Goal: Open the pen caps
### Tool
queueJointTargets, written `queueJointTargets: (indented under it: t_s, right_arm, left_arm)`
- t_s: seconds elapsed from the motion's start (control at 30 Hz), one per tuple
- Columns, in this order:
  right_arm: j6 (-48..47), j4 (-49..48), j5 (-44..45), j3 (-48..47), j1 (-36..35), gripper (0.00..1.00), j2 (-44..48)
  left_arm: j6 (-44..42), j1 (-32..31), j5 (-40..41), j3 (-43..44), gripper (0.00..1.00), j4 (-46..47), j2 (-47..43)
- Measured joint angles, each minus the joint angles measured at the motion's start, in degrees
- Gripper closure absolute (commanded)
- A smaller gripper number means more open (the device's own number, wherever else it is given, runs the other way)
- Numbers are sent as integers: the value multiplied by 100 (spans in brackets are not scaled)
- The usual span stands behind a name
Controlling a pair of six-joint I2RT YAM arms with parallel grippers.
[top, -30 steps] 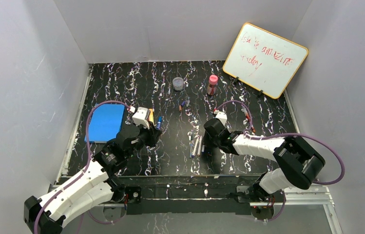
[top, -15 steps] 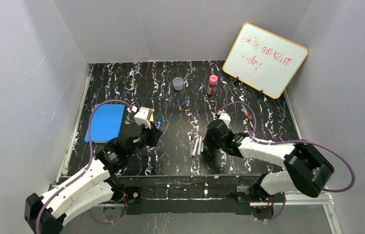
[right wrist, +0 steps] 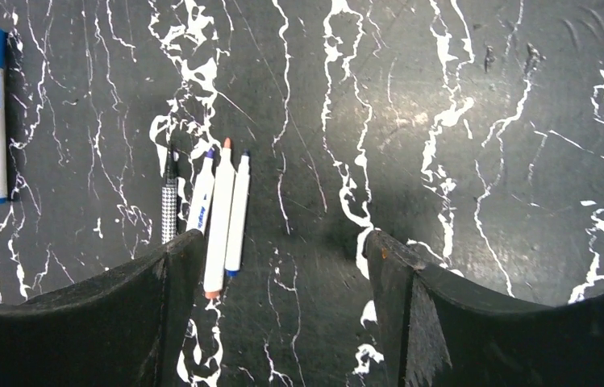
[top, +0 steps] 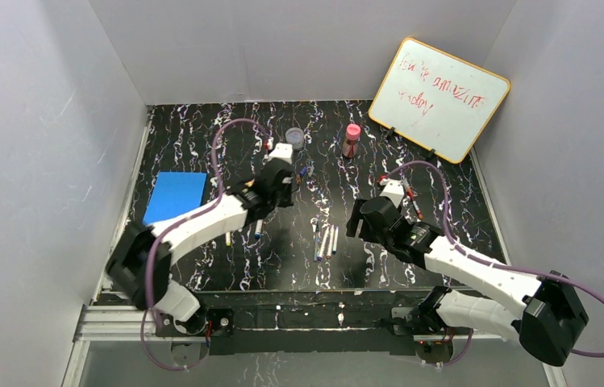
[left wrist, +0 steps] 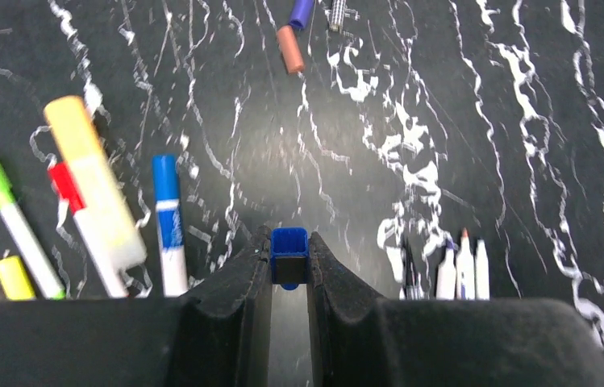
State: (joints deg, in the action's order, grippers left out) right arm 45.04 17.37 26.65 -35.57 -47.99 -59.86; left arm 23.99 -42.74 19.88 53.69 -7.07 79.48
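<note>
My left gripper [left wrist: 289, 242] is shut on a small blue pen cap [left wrist: 289, 256], held above the table near the back middle [top: 282, 173]. An orange cap [left wrist: 289, 48] and a purple cap [left wrist: 302, 12] lie loose ahead of it. A green-ended pen [left wrist: 8, 214], a yellow highlighter [left wrist: 93, 189], a red-ended pen [left wrist: 81, 226] and a blue marker [left wrist: 169, 222] lie to its left. My right gripper [right wrist: 282, 242] stands open with nothing in it, just right of a row of uncapped white pens [right wrist: 219, 214] and a dark patterned pen [right wrist: 169, 205].
A pink-capped bottle [top: 351, 139] and a clear round jar [top: 294, 139] stand at the back. A whiteboard [top: 439, 97] leans at the back right. A blue pad [top: 175, 196] lies at the left, and thin red pens [top: 411, 197] lie near the right arm's cable.
My left arm has swung from beside the blue pad to the back middle, still shut on the blue cap. My right jaws have opened and drawn back to the right of the pen row.
</note>
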Motion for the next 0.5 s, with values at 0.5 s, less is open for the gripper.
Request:
queueJointTargets:
  t_s: [0.5]
  right_arm:
    - [-214, 815, 39, -81, 4, 21, 1198]
  left_arm:
    - [15, 1180, -590, 2302, 92, -417, 3281]
